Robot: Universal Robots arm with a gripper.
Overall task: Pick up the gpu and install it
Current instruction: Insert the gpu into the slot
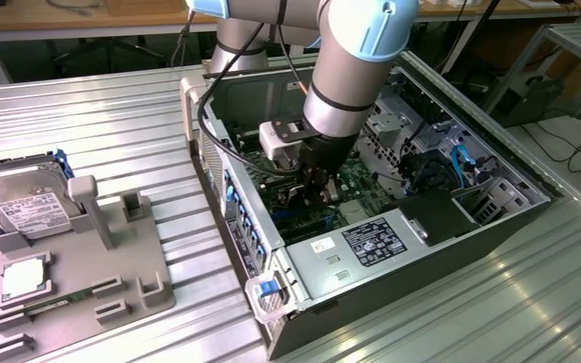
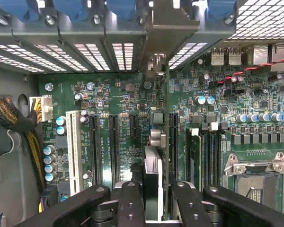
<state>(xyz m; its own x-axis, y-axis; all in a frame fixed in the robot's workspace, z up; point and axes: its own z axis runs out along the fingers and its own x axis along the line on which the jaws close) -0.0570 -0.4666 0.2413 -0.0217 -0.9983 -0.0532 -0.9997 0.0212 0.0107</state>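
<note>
The gripper (image 2: 153, 198) is closed on the gpu (image 2: 153, 170), holding it edge-on just above the motherboard (image 2: 118, 94) slots inside the computer case (image 1: 371, 249).

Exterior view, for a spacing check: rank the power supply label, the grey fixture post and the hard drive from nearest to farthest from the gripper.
From the gripper inside the case:
1. Power supply label, just beside it in the case.
2. Grey fixture post, outside the case toward the exterior view's left.
3. Hard drive, farther left.

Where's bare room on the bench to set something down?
Free: the ribbed metal table between the grey fixture tray and the PC case. Crowded: the tray, with the hard drive, and the case around the gripper holding the gpu.
</note>
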